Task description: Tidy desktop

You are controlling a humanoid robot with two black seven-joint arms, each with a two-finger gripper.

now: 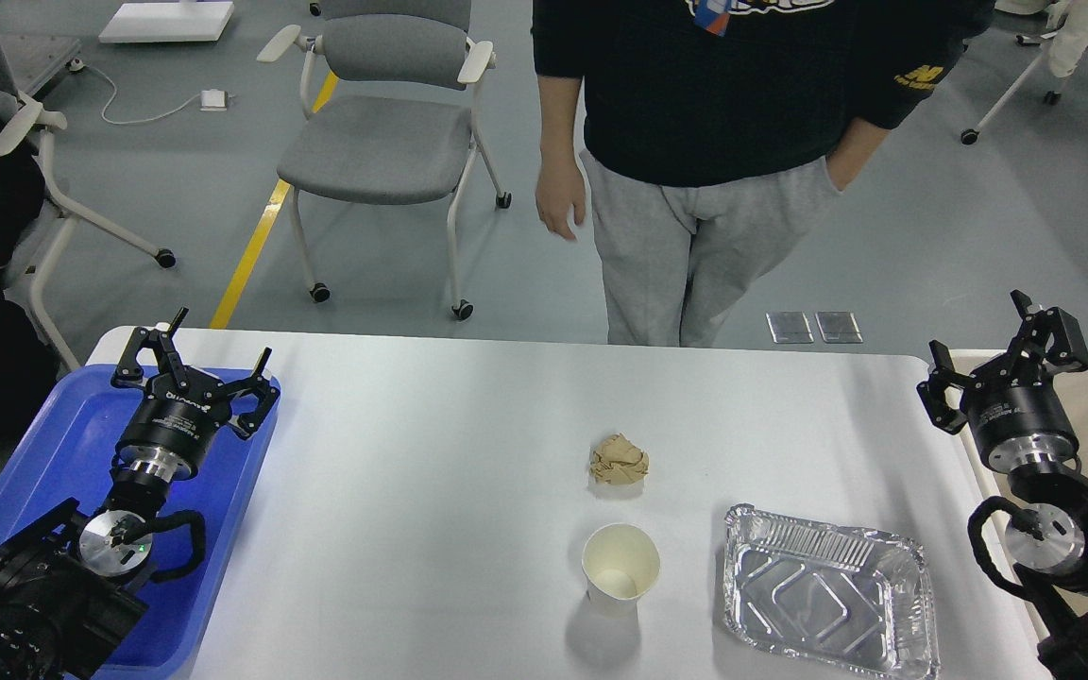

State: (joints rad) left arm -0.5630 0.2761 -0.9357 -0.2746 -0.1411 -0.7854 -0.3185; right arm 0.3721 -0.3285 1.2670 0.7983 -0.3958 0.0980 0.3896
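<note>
Worktop (468, 425) carries one paper ball (619, 461), one paper cup (620, 565), one foil tray (829, 587) near its front edge. Left gripper (193, 364) and right gripper (995, 351) both spread apart, empty, touching nothing.

Bright, even overhead light fills the frame, and the white worktop (468, 444) is evenly lit without being blown out. Shadows are soft and short: a pale one falls toward the lower edge under the paper cup (620, 564), a faint one beside the crumpled paper ball (619, 460). The foil tray (832, 590) at lower right throws small glints, and focus is sharp throughout, with no visible blur.
</note>
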